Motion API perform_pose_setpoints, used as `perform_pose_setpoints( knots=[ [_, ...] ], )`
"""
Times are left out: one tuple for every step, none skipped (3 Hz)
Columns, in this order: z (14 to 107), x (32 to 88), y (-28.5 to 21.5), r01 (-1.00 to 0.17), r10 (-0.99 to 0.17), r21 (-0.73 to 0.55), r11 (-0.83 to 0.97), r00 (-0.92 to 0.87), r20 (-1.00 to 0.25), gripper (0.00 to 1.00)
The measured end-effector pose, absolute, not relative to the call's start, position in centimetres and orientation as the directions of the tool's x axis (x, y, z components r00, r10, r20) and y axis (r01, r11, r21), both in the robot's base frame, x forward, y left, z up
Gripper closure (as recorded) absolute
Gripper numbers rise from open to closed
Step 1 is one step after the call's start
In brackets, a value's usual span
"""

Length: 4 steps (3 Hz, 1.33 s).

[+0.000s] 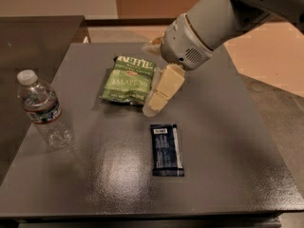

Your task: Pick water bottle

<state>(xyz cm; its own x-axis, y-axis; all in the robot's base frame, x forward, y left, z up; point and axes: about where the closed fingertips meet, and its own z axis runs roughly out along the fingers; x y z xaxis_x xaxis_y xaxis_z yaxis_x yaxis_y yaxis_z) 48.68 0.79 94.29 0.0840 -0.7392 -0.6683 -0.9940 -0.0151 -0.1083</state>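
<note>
The water bottle (43,110) stands upright at the left edge of the grey table (237,141). It is clear ribbed plastic with a white cap and a dark label band with red. My gripper (158,98) hangs from the grey arm (209,25) over the middle of the table, by the right edge of the green chip bag. It is well to the right of the bottle and holds nothing that I can see.
A green jalapeño chip bag (129,80) lies flat at the back middle. A dark blue snack bar wrapper (166,149) lies flat in front of the gripper. A darker counter (33,37) adjoins at the back left.
</note>
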Motion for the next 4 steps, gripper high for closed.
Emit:
perform_pose_setpoints(
  knots=[
    [94.6,47.1,5.4,-0.992,-0.677,-0.095,-0.077,0.122,-0.725,0.0],
    [94.3,46.2,9.3,-0.991,-0.63,-0.091,-0.103,0.136,-0.764,0.0],
    [93.5,45.4,12.6,-0.988,-0.598,-0.082,-0.128,0.143,-0.789,0.0],
    [92.8,44.8,15.2,-0.985,-0.574,-0.068,-0.157,0.147,-0.805,0.0]
  ],
)
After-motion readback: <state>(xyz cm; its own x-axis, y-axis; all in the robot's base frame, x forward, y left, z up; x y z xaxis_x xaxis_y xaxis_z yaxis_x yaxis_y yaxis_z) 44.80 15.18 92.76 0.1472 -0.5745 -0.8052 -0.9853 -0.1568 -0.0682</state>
